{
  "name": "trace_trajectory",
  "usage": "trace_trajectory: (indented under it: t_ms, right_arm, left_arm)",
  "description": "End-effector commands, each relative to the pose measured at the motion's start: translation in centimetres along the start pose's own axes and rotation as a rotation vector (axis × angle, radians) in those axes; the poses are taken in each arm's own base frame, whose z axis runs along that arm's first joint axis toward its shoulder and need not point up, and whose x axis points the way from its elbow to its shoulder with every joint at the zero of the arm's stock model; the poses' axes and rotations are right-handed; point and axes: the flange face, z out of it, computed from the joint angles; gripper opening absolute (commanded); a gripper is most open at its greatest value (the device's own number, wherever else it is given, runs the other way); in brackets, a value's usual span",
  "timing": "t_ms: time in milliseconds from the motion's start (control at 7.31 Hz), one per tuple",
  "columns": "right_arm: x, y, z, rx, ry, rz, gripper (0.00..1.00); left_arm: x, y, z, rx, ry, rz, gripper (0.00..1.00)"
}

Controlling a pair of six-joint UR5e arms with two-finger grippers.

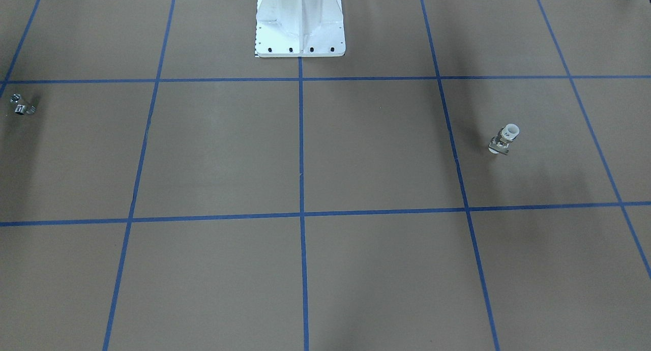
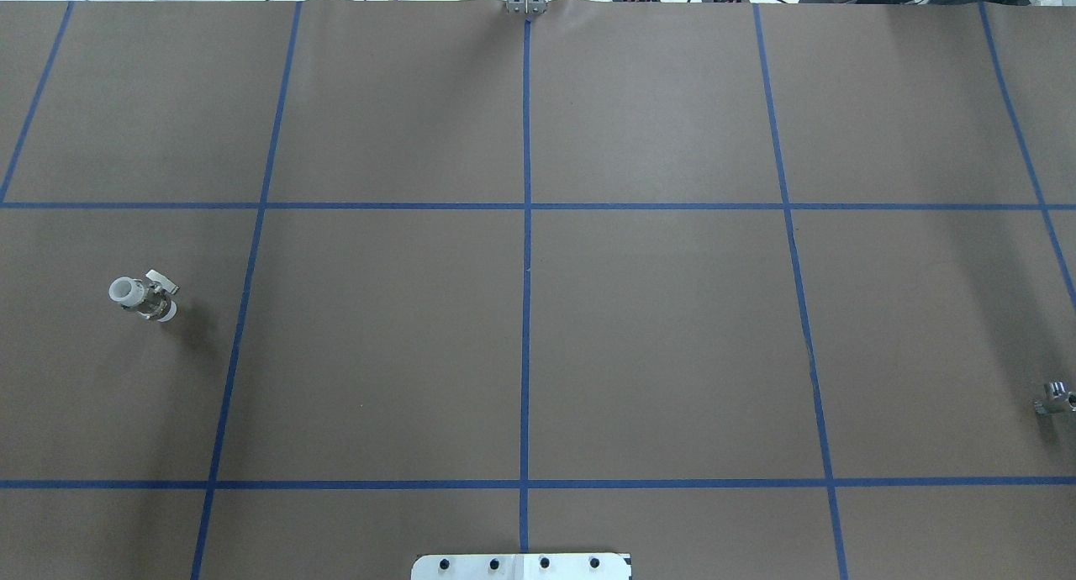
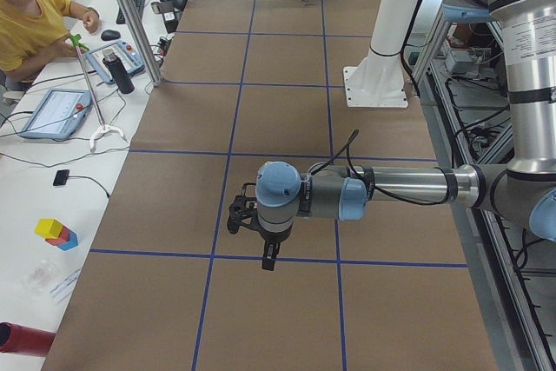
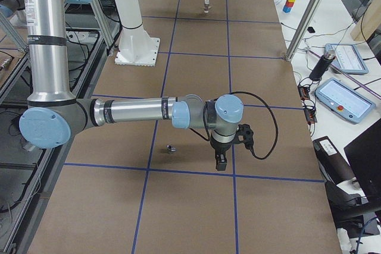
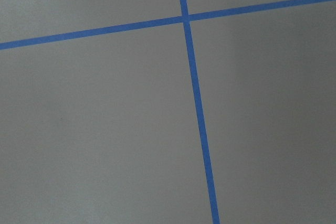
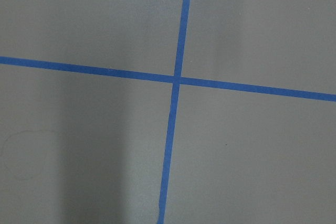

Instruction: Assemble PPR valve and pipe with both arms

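Observation:
The PPR valve point(image 1: 505, 140), with a white collar and a metal middle, stands on the brown table on my left side; it also shows in the overhead view point(image 2: 143, 296) and far off in the right side view point(image 4: 206, 6). The pipe point(image 1: 20, 105), a small shiny bent fitting, lies on the table on my right side point(image 2: 1055, 398) point(image 4: 172, 147). My left gripper point(image 3: 270, 260) hangs above the table; the valve is hidden in that view. My right gripper point(image 4: 220, 162) hangs above the table, apart from the pipe. I cannot tell whether either gripper is open. Both wrist views show only table.
The white robot pedestal point(image 1: 300, 20) stands at the table's middle near edge point(image 2: 521, 566). Blue tape lines point(image 2: 526, 227) grid the brown table. An operator point(image 3: 30, 15) sits at a side desk with tablets, a bottle and cables.

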Motion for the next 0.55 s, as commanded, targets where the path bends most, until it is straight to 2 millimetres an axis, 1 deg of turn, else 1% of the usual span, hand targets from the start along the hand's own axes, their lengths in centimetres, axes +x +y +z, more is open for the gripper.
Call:
trace_trajectory:
  t_ms: [0,274,411]
  right_arm:
    - [-0.9,-0.1,-1.1,0.021,0.002,-0.025,1.00]
    - [-1.4,-0.1,-1.0,0.019,-0.003,-0.028,1.00]
    - [-2.2,-0.7,-0.7,0.016,0.001,-0.045,1.00]
  left_arm:
    - [1.0,-0.3,-0.9,0.018,0.007,0.016,1.00]
    - [1.2,-0.3,-0.9,0.018,0.004,0.023,1.00]
    - [1.2,-0.4,-0.7,0.016,0.005,0.022,1.00]
